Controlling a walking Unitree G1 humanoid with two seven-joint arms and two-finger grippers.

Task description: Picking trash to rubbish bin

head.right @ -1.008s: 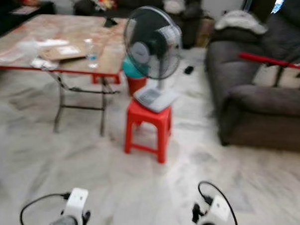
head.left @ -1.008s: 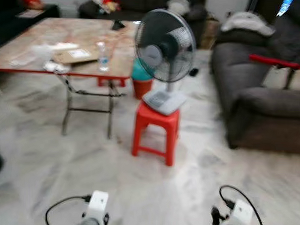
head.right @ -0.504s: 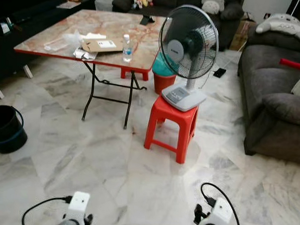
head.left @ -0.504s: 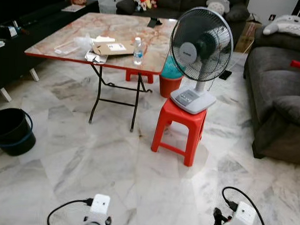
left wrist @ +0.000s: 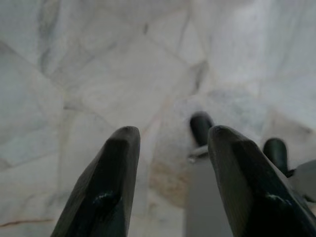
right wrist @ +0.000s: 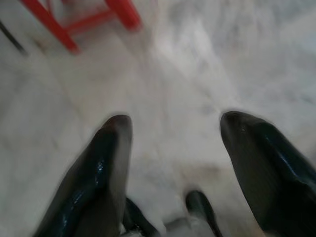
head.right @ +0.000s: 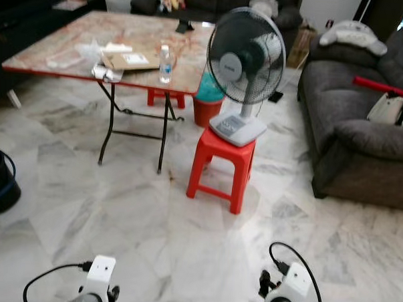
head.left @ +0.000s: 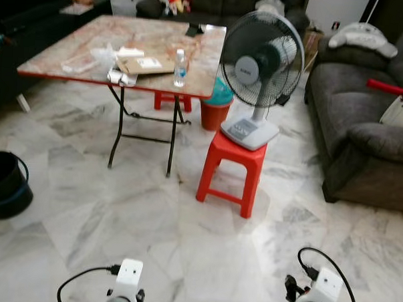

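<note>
A folding table (head.left: 78,59) with a marble-patterned top stands at the far left. On it are a clear plastic bottle (head.left: 180,67), a flat cardboard packet (head.left: 145,63), crumpled wrappers (head.left: 121,77) at the near edge and clear plastic (head.left: 102,53). A black bucket (head.left: 4,186) sits on the floor at the left edge. By the table's right side is a red bin with a teal liner (head.left: 217,106). Both arms hang low over the marble floor. My left gripper (left wrist: 173,133) is open and holds nothing. My right gripper (right wrist: 177,121) is open too, with bare floor between its fingers.
A standing fan (head.left: 259,66) rests on a red plastic stool (head.left: 231,169) just right of the table. A dark grey sofa (head.left: 362,141) fills the right side, with a red bar (head.left: 391,88) across it. Open marble floor (head.left: 151,236) lies between me and the table.
The blur of a second ago has cleared and the whole picture has shifted, so the camera moved. The black bucket came into view at the left. Both arms still hang low.
</note>
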